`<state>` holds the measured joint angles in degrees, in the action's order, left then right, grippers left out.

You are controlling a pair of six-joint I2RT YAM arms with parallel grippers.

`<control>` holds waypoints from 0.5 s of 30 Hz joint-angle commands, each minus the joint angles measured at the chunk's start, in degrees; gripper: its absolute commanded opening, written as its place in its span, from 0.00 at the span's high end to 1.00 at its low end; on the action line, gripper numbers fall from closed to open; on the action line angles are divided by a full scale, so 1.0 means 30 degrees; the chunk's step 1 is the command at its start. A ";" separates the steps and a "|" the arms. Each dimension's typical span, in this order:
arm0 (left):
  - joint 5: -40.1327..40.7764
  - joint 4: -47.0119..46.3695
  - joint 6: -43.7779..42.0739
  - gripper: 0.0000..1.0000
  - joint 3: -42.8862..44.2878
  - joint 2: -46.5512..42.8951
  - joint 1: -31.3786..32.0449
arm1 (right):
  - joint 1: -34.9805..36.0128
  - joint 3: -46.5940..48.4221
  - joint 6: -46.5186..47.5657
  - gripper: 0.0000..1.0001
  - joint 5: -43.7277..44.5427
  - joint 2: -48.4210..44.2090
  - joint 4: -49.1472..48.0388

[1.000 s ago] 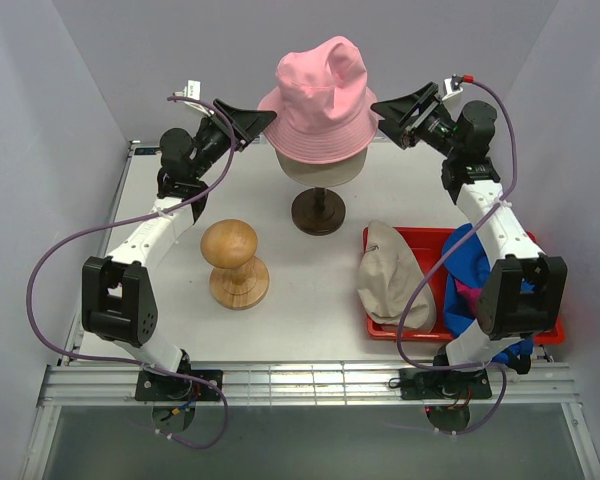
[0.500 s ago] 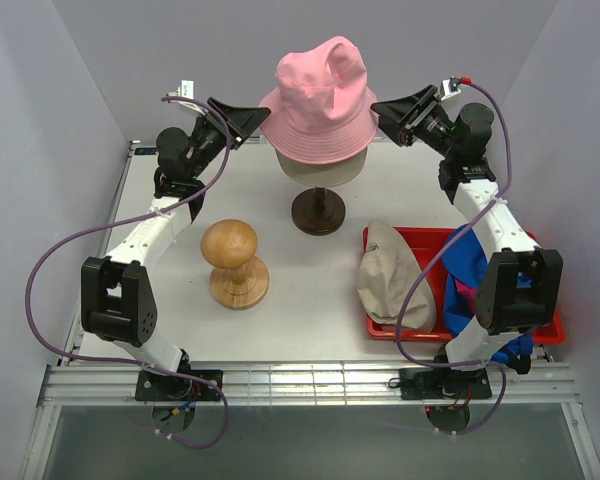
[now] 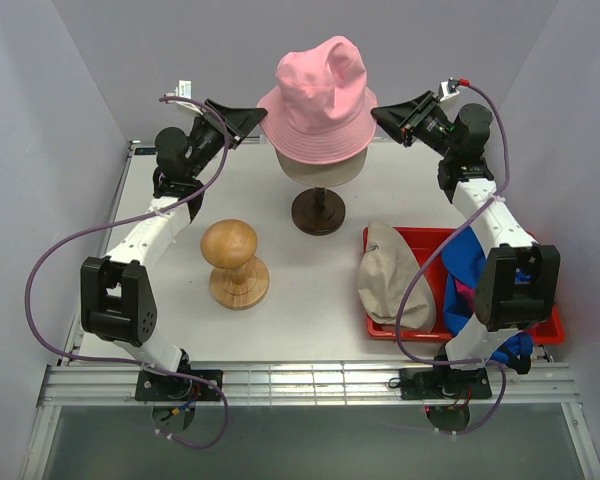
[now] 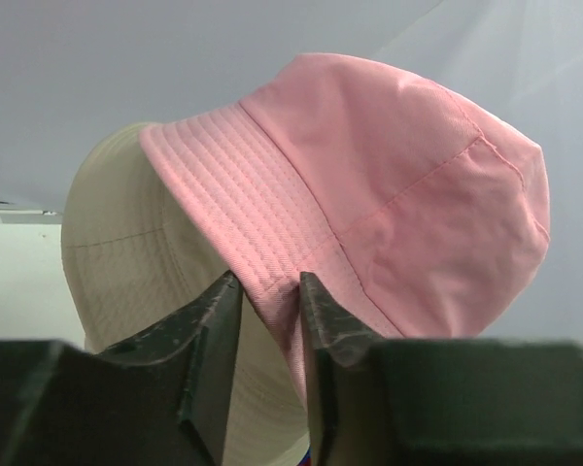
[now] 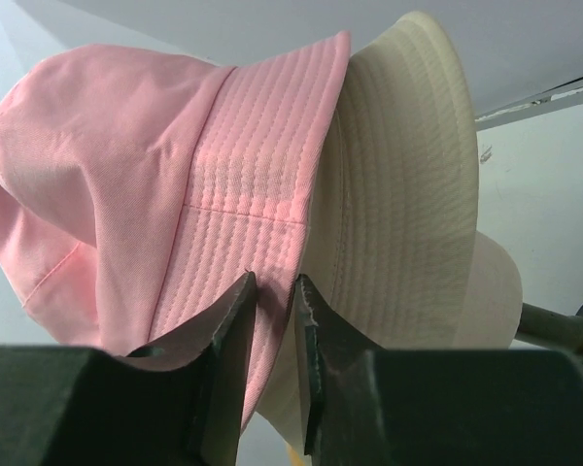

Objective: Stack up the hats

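A light pink bucket hat (image 3: pixel 320 95) sits on top of a beige bucket hat (image 3: pixel 320 170) on the mannequin head. My left gripper (image 3: pixel 252 117) is at the pink hat's left brim. In the left wrist view its jaws (image 4: pixel 269 282) are closing on the pink brim (image 4: pixel 233 204), with the beige hat (image 4: pixel 107 243) behind. My right gripper (image 3: pixel 382 110) is at the right brim. In the right wrist view it (image 5: pixel 274 282) is closing on the pink brim (image 5: pixel 253 155) next to the beige brim (image 5: pixel 398 165). A bright blue cap (image 3: pixel 470 262) and a magenta cap (image 3: pixel 467 297) lie in the tray.
The mannequin's dark stand (image 3: pixel 318 212) is at the table's middle back. A round-topped wooden block (image 3: pixel 235 262) stands to its front left. A red tray (image 3: pixel 550 330) lies at the front right, with a cream hat (image 3: pixel 395 275) draped over its left edge.
Both grippers have narrowed onto the pink hat's brim, the right one more. The arms have shifted slightly to the left; the hat has stayed put.
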<state>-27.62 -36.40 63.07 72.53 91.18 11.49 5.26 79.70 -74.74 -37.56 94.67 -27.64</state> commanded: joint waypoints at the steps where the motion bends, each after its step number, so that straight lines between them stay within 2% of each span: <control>1: 0.0065 -0.0053 -0.0193 0.63 -0.0066 -0.0275 -0.0108 | -0.0053 -0.0112 -0.0018 0.73 -0.0311 0.0112 -0.1158; 2: 0.0094 -0.0053 -0.0193 0.67 -0.0066 -0.0246 -0.0108 | -0.0053 -0.0141 0.0040 0.74 -0.0312 0.0141 -0.1158; 3: 0.0065 -0.0053 -0.0222 0.75 -0.0095 -0.0217 -0.0137 | -0.0053 -0.0141 0.0098 0.74 -0.0312 0.0141 -0.1129; 8: 0.0064 0.0005 -0.0251 0.96 -0.0446 -0.0129 -0.0137 | -0.0053 -0.0171 0.0420 0.78 -0.0370 0.0229 -0.0895; 10: 0.0094 0.0151 -0.0339 1.00 -0.0593 -0.0041 -0.0108 | -0.0053 -0.0171 0.0683 0.80 -0.0370 0.0259 -0.0515; 15: 0.0123 0.0503 -0.0310 1.00 -0.0799 0.0252 -0.0137 | -0.0053 -0.0375 0.1709 0.85 -0.0165 0.0346 0.0539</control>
<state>-27.55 -36.18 63.00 70.61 91.74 11.40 5.26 79.68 -72.79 -37.71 95.09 -26.89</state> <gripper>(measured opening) 0.022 0.154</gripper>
